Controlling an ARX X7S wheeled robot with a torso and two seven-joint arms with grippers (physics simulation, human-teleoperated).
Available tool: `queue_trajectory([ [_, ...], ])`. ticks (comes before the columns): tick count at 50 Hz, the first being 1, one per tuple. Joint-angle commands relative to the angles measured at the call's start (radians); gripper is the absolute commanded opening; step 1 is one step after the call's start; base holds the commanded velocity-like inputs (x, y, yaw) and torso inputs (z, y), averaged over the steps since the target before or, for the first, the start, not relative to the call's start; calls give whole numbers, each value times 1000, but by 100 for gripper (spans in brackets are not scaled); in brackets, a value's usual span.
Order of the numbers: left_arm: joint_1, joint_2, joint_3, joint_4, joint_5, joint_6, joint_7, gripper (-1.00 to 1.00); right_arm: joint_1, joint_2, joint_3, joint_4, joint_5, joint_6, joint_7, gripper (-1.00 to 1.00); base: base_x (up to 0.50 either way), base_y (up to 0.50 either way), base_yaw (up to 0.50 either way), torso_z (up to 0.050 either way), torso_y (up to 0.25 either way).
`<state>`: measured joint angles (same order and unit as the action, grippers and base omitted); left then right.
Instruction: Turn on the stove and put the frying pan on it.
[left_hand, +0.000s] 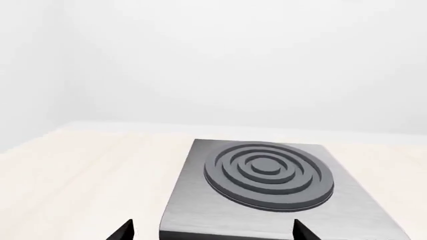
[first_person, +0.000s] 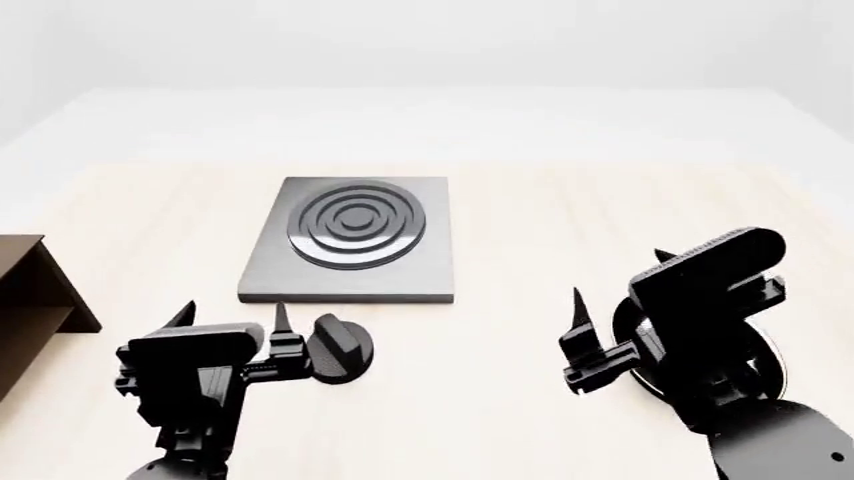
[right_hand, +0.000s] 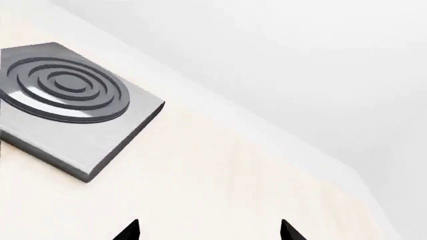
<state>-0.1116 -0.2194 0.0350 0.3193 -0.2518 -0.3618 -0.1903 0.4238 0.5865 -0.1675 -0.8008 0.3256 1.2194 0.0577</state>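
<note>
The stove (first_person: 350, 240) is a flat grey slab with a dark ringed burner, lying mid-table; its separate round black knob (first_person: 340, 348) sits just in front of it. My left gripper (first_person: 230, 315) hovers open immediately left of the knob, nothing between its fingers. In the left wrist view the stove (left_hand: 267, 175) fills the area ahead of the left gripper (left_hand: 212, 231). My right gripper (first_person: 617, 280) is open over the table's right side. Under that arm a round dark rim shows, apparently the frying pan (first_person: 622, 340), mostly hidden. The right wrist view shows the stove (right_hand: 67, 100) off to one side of the open right gripper (right_hand: 208, 231).
A brown wooden shelf (first_person: 27, 300) stands at the table's left edge, close to my left arm. The pale wooden tabletop (first_person: 561, 220) ends at a white wall behind the stove.
</note>
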Motion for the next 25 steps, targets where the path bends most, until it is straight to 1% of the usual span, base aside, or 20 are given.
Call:
queue_trajectory([
  [1, 5, -10, 8, 11, -9, -3, 3, 100, 124, 159, -68, 0, 28, 212, -68, 100, 0, 0, 0, 0, 0],
  [3, 4, -11, 10, 11, -9, -3, 3, 100, 141, 184, -92, 10, 28, 224, -77, 100, 0, 0, 0, 0, 0],
  [4, 4, -11, 13, 10, -7, -1, 3, 100, 158, 200, -110, 28, 43, 277, -95, 100, 0, 0, 0, 0, 0],
  [5, 3, -11, 14, 8, -6, 1, 3, 100, 159, 227, -149, 41, 35, 267, -96, 100, 0, 0, 0, 0, 0],
  [9, 2, -13, 15, 8, -7, 0, 1, 100, 150, 269, -185, 72, 46, 258, -125, 100, 0, 0, 0, 0, 0],
  [12, 3, -16, 17, 13, -6, -2, -1, 100, 175, 308, -257, 107, 56, 293, -155, 100, 0, 0, 0, 0, 0],
  [18, 4, -18, 21, 6, -4, 5, -4, 100, 174, 356, -303, 181, 59, 300, -178, 100, 0, 0, 0, 0, 0],
  [23, 7, -20, 27, 7, -2, 6, -6, 100, 153, 387, -377, 242, 37, 280, -168, 100, 0, 0, 0, 0, 0],
  [25, 7, -20, 30, 3, -1, 10, -6, 100, 175, 398, -386, 243, 44, 297, -183, 100, 0, 0, 0, 0, 0],
])
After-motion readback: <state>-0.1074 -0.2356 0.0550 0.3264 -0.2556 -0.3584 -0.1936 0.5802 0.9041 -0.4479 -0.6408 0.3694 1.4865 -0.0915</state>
